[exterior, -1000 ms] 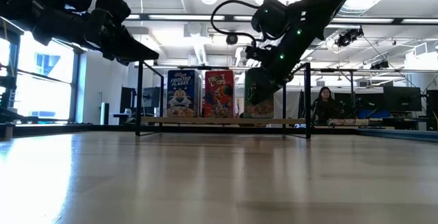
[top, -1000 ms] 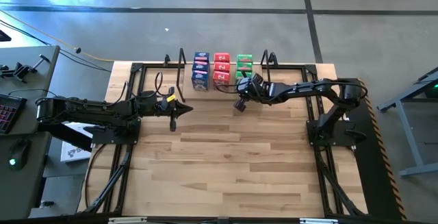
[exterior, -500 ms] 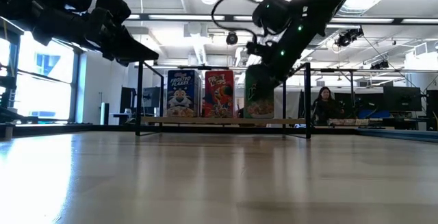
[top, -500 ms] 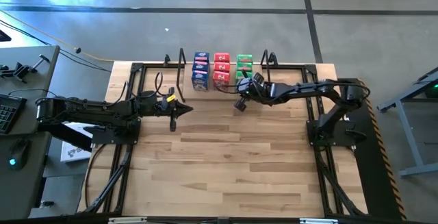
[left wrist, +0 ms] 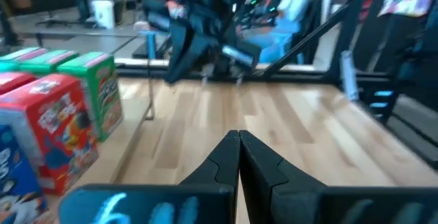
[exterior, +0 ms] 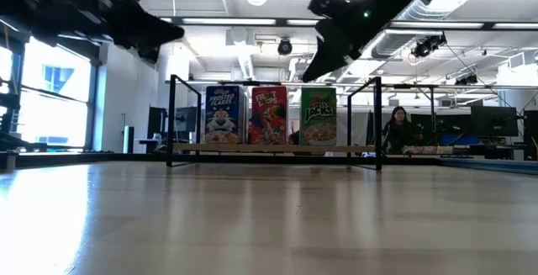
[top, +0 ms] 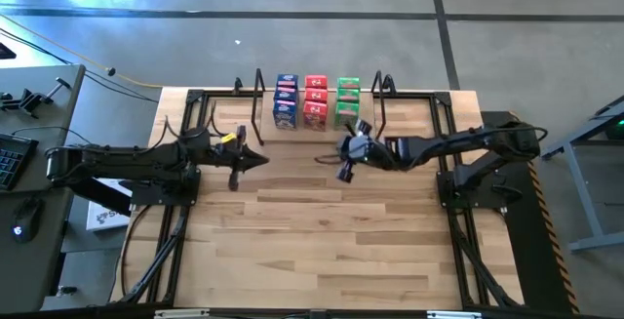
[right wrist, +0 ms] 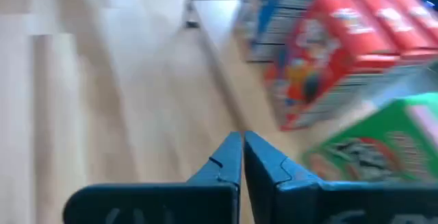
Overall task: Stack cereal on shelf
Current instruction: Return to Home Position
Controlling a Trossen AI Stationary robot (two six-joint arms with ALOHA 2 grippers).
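Looks all but finished. On the shelf (exterior: 361,148) at the table's far edge: blue cereal boxes (top: 286,101), red cereal boxes (top: 315,100) and green cereal boxes (top: 348,95), side by side, seemingly 3 deep each, 9 in all. No box seen elsewhere. Right gripper (right wrist: 241,142) pinched together, empty, raised in front of the green file. Left gripper (left wrist: 239,140) likewise closed on nothing, off to the shelf's left. Left to do, probably: only parking both arms.
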